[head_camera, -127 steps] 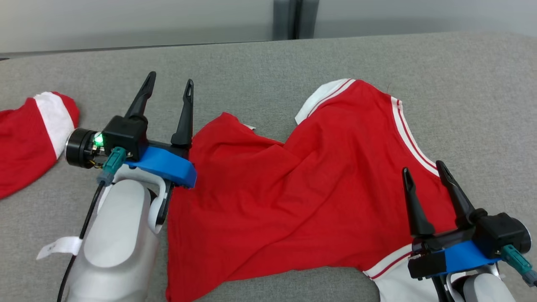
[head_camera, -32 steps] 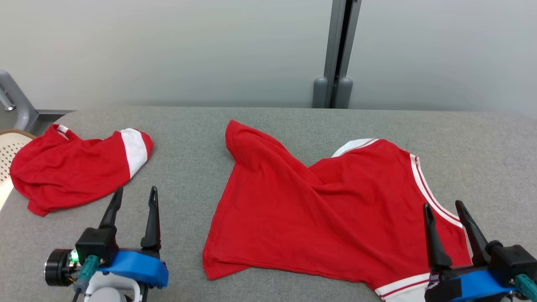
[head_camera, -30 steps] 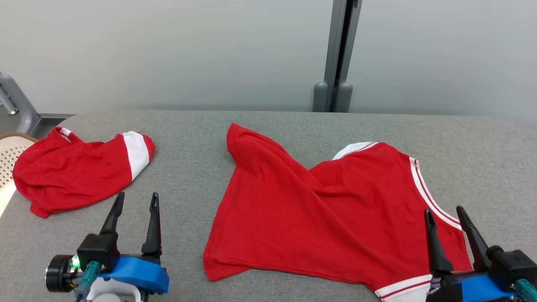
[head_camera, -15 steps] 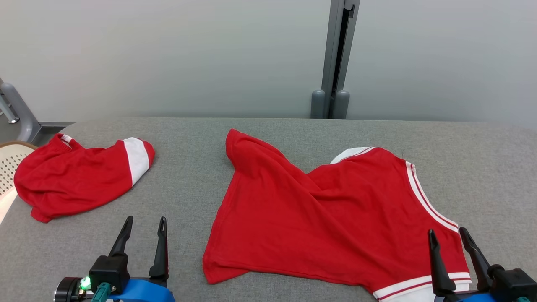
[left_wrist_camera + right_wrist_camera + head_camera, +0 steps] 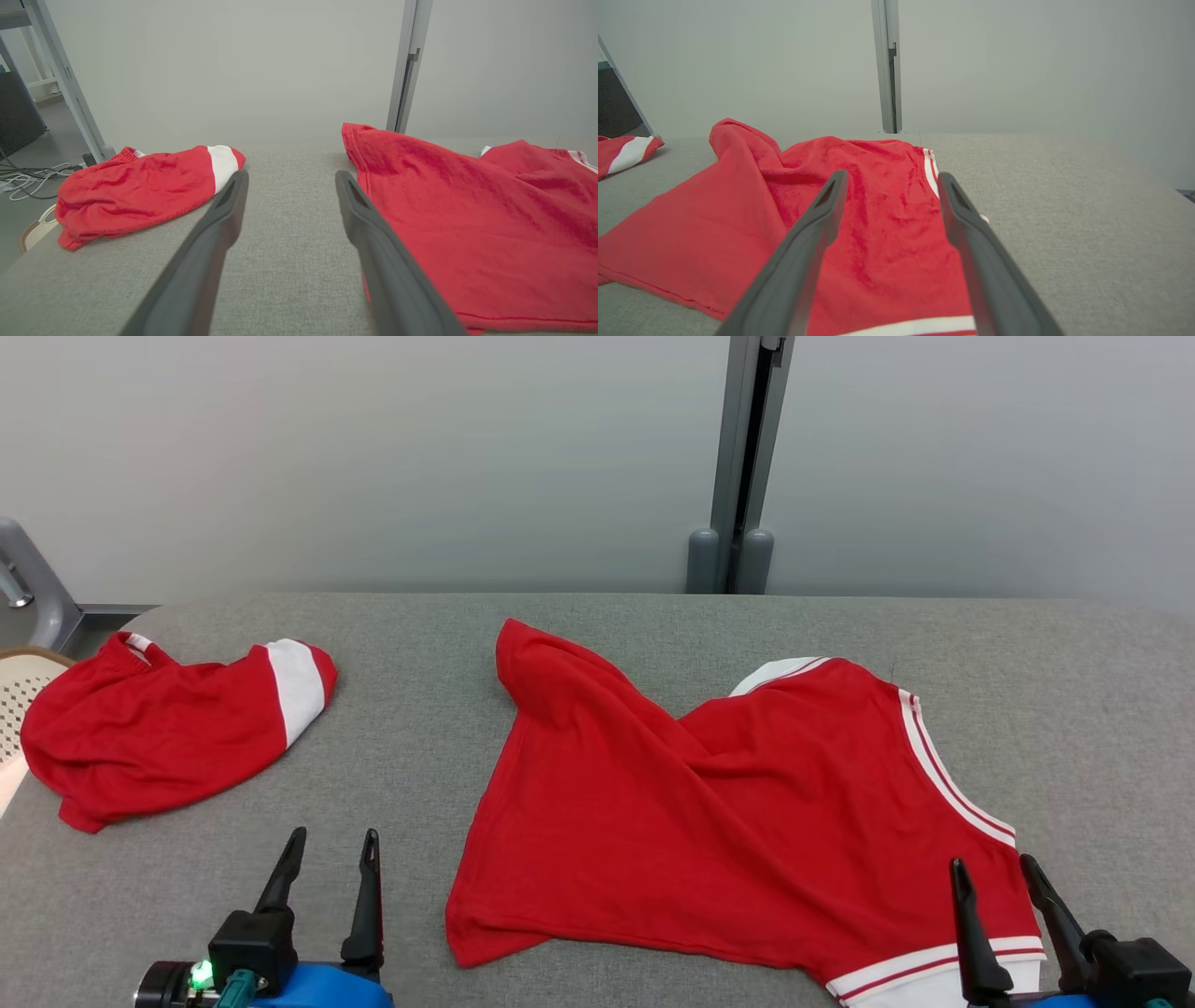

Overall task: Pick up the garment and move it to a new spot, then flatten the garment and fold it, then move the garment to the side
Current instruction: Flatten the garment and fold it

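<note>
Left gripper [image 5: 334,833]: jaws wide, empty, over bare table [image 5: 401,775]. Right gripper [image 5: 991,861]: jaws wide, empty, tips above white-striped edge of garment [image 5: 709,821]. Garment lies between grippers, spread but creased, far corner bunched. Relocation looks done; flattening partial; fold and side move remain. Second red garment [image 5: 159,728] crumpled beyond left gripper, to its left.

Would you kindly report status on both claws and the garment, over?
Left claw open, empty, over table. Right claw open, empty, over garment near corner. Garment spread, creased, unfolded. Second red garment far left, not in the way.
</note>
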`<state>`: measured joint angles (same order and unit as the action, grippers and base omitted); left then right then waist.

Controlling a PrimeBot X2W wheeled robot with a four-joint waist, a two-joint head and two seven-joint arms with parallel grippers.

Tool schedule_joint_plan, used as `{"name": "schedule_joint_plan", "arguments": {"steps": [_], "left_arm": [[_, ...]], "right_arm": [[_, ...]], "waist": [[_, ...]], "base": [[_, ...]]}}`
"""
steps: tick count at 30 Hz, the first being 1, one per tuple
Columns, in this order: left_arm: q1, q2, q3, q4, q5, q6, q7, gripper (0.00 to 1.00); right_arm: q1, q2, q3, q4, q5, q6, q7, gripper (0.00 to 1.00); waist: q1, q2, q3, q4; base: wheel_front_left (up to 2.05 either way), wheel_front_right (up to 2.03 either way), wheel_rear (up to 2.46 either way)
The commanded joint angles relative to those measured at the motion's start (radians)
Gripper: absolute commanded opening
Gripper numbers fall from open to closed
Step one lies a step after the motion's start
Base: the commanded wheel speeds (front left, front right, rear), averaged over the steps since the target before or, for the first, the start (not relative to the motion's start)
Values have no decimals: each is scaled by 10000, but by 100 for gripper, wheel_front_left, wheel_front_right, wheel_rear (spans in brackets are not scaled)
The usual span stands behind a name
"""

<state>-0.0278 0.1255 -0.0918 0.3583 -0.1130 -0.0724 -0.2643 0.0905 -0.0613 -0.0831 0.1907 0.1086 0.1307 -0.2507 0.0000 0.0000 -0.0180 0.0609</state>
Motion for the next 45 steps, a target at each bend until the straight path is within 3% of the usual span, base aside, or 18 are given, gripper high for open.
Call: {"name": "schedule_joint_plan", "arguments": {"steps": [1,14,25,35,45], "left_arm": [[-17,-78,-29,112,-60,-76,-2,100],[-410,-491,-716,2029,-445,-466,-2,100],[-836,-518,-644,3450,-879,-568,-2,100],[-1039,-630,-1069,3687,-1247,-607,0,100],[-1059,-604,-1689,3729,-1681,-610,-2,100]], "right_arm": [[114,26,-93,123,87,1,34,100],[588,-45,-507,1865,295,1,16,100],[372,46,18,3231,740,1,-79,100],[138,143,609,3886,1184,16,-54,100],[181,165,1407,3743,1705,59,-53,100]], "waist": [[0,0,22,-48],[0,0,521,-578],[0,0,960,-872],[0,0,1047,-916],[0,0,949,-954]], "base": [[0,0,0],[0,0,0],[0,0,0],[0,0,0],[0,0,0]]}}
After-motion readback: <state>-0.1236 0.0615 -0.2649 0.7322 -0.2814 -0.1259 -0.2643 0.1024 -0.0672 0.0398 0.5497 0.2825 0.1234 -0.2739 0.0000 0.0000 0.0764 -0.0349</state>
